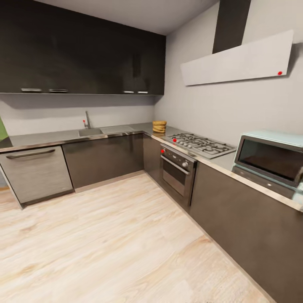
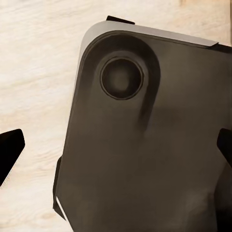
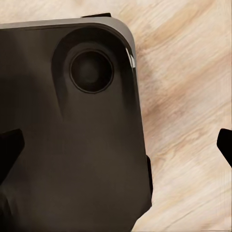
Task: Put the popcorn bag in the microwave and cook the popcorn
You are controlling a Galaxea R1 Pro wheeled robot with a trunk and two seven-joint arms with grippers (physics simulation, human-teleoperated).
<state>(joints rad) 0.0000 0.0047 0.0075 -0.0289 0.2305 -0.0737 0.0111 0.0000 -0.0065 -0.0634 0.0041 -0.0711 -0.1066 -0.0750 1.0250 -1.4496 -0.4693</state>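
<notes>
A home kitchen: gas hob [image 1: 201, 144], oven [image 1: 177, 170], sink [image 1: 90, 131], microwave [image 1: 269, 159], dark cabinets [image 1: 84, 50].

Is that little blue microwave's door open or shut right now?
Shut. The microwave on the countertop shows its dark glass door lying flat against the front, framed in grey, with no gap visible.

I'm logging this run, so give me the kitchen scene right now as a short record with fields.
room: kitchen, light wood floor
popcorn bag: on the countertop in the far corner, beyond the hob
microwave: on the countertop at right, door shut
oven: under the hob, shut
sink: along the back wall
left gripper: open, above the robot's dark base and floor
right gripper: open, holding nothing
</notes>
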